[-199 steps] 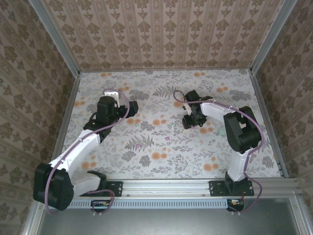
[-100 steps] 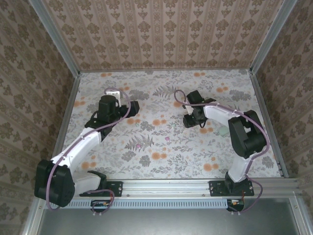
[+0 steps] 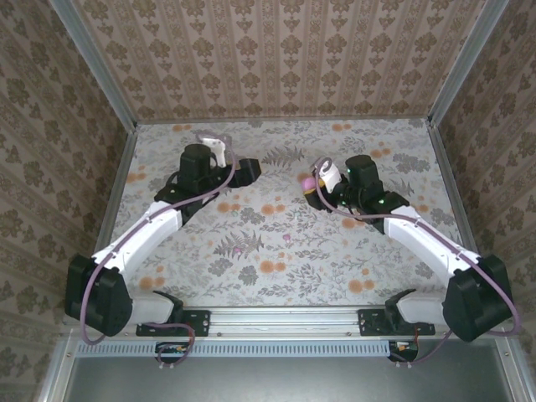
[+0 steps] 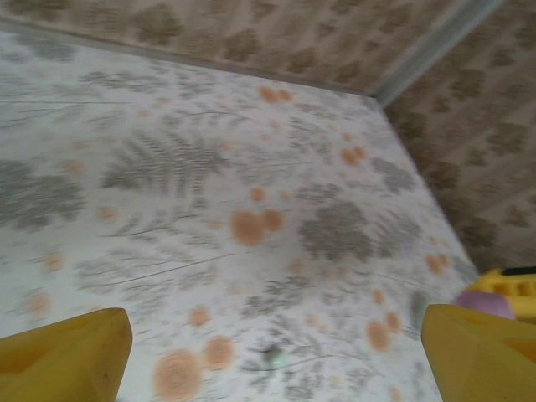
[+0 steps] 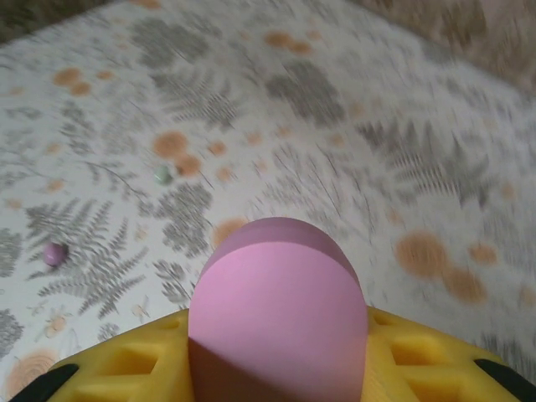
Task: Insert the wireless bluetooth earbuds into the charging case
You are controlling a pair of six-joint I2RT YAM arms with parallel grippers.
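Observation:
The pink charging case (image 5: 280, 310) is lifted off the table, lid closed, with my right gripper (image 5: 280, 356) shut on it between yellow fingers (image 5: 126, 364). From above, the charging case (image 3: 308, 180) sticks out of the right gripper (image 3: 320, 181) at mid-table. My left gripper (image 3: 245, 172) hovers to its left, open and holding nothing (image 4: 272, 368). Three small earbuds lie on the table: a pale green one (image 5: 162, 174) and two purple ones (image 5: 55, 253). The green earbud (image 4: 276, 358) also lies on the table below my left fingers. The case (image 4: 486, 303) peeks in at the right edge of the left wrist view.
The table (image 3: 276, 268) has a floral cloth and is walled with patterned panels on three sides. A metal rail (image 3: 285, 318) runs along the near edge by the arm bases.
My right gripper closed on the charging case and raised it, swinging up and left. The left arm reached farther right and back, its jaws narrowing slightly.

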